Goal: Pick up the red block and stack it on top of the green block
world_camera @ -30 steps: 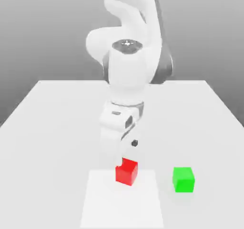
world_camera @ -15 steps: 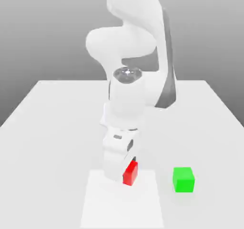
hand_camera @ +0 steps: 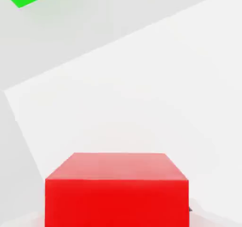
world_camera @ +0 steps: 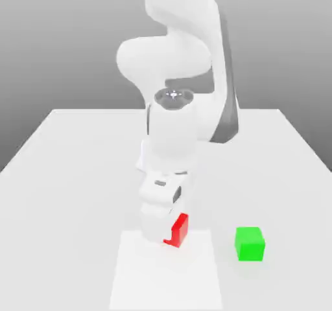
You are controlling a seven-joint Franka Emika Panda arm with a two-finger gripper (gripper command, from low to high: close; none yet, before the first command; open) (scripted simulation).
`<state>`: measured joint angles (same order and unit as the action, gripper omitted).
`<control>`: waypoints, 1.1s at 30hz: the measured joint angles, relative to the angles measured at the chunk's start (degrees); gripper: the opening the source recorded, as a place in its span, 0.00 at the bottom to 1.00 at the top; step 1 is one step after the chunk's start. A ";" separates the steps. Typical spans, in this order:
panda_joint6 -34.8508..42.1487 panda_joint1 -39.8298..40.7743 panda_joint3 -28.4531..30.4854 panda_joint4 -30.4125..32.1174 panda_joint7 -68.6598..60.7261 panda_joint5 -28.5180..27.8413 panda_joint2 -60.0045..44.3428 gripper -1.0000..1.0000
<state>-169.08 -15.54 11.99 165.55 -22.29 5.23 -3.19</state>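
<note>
On a white table (world_camera: 65,173), grey backdrop, claw (world_camera: 162,237) clenched on the red block (world_camera: 179,229), green block (world_camera: 249,243) apart.

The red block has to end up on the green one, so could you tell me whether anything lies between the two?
Nothing visible does. The red block sits at the gripper, and the green block stands apart towards the exterior view's right. Between them is bare white table, and the green block's top is bare.
</note>
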 joint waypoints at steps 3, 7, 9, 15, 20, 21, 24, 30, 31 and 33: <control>2.52 0.84 0.26 0.49 2.75 -3.78 3.05 0.00; 5.57 2.05 -0.24 1.35 5.27 -7.11 6.79 0.00; 6.30 2.24 -0.29 1.61 5.85 -7.85 7.65 0.00; 9.99 0.79 -4.96 -0.64 21.27 -8.53 9.07 0.00; 12.45 -1.35 -9.36 -3.33 35.01 -7.33 8.87 0.00; 12.93 -2.08 -9.97 -3.87 37.74 -7.07 8.82 0.00; 14.38 -3.63 -12.49 -5.47 45.94 -6.22 8.65 0.00; 14.83 -6.86 -16.31 -8.23 59.42 -4.62 6.26 0.00; 13.29 -7.08 -16.23 -8.40 60.00 -4.80 4.57 0.00; 9.72 -6.91 -16.31 -8.63 60.83 -5.50 0.76 0.00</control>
<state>-159.36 -22.45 -4.31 156.92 38.54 -0.27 -2.43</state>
